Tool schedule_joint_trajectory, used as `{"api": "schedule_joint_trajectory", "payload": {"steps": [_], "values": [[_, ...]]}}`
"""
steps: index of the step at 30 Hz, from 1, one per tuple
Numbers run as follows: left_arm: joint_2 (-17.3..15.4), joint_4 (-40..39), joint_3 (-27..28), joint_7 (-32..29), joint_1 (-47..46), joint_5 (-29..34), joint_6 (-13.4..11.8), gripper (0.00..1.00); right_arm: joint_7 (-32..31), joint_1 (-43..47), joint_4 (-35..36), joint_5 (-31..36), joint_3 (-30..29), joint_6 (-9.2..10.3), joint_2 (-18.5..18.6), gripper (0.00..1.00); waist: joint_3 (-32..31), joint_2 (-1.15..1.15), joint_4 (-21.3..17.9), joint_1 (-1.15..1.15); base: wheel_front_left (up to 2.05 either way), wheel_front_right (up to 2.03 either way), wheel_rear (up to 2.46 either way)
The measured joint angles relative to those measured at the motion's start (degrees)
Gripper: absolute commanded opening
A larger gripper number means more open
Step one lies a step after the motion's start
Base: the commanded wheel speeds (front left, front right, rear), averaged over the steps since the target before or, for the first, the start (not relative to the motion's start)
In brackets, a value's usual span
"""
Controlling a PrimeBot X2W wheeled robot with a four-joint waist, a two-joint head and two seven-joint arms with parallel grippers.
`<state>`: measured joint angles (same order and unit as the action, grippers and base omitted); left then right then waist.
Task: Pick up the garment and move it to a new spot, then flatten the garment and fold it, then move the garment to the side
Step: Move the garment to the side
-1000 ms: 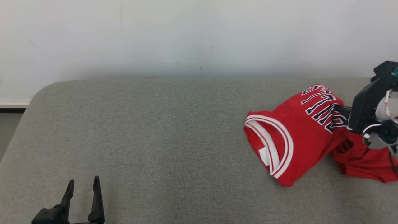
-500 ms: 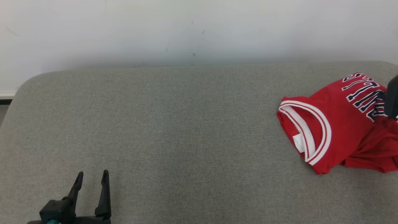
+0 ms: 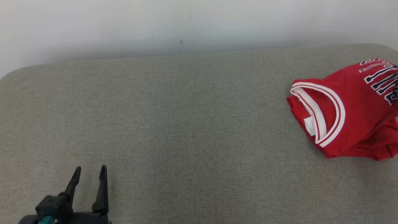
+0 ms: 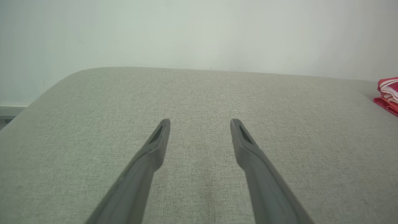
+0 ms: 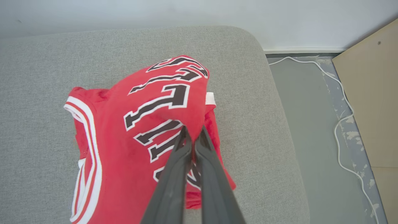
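A: The right fingers [image 5: 174, 177] are pressing together, pinching a bunched fold of the red basketball jersey [image 5: 108, 140]. The left fingers [image 4: 146, 168] are standing spread above the bare grey cushion [image 3: 186, 124], holding nothing.

B: Where is the jersey lying?

A: It is resting folded near the cushion's rounded right end, well apart from the left fingers. This is looking like the move aside.

B: What are you advising?

A: I am suggesting a low drag with every layer pinched, stopping short of the edge, since the floor [image 5: 311, 124] is waiting beyond. No containers are figuring here.
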<state>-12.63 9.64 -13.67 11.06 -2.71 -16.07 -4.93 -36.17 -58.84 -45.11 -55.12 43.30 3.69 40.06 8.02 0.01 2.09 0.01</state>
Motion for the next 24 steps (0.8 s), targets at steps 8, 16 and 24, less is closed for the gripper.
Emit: {"api": "schedule_joint_trajectory", "payload": {"steps": [8,16,24], "values": [[-0.6,-0.6,-0.1,-0.5,-2.5,0.0,1.0,1.0,2.0,-0.7,-0.8,2.6,1.3,0.1,-0.1,0.0,2.9,0.0,-2.5,0.0,0.0,0.0,0.0],[-0.8,-0.2,-0.7,-1.0,-4.2,0.0,2.0,1.0,4.0,-1.6,-3.0,6.2,3.0,0.1,2.0,0.0,5.4,0.0,-3.4,0.0,0.0,0.0,0.0],[-0.8,0.8,-1.2,-1.0,-5.6,0.0,2.5,1.0,4.7,-1.5,-5.4,7.5,4.5,0.35,2.4,0.0,6.5,0.0,-2.2,0.0,0.0,0.0,0.0]]}}
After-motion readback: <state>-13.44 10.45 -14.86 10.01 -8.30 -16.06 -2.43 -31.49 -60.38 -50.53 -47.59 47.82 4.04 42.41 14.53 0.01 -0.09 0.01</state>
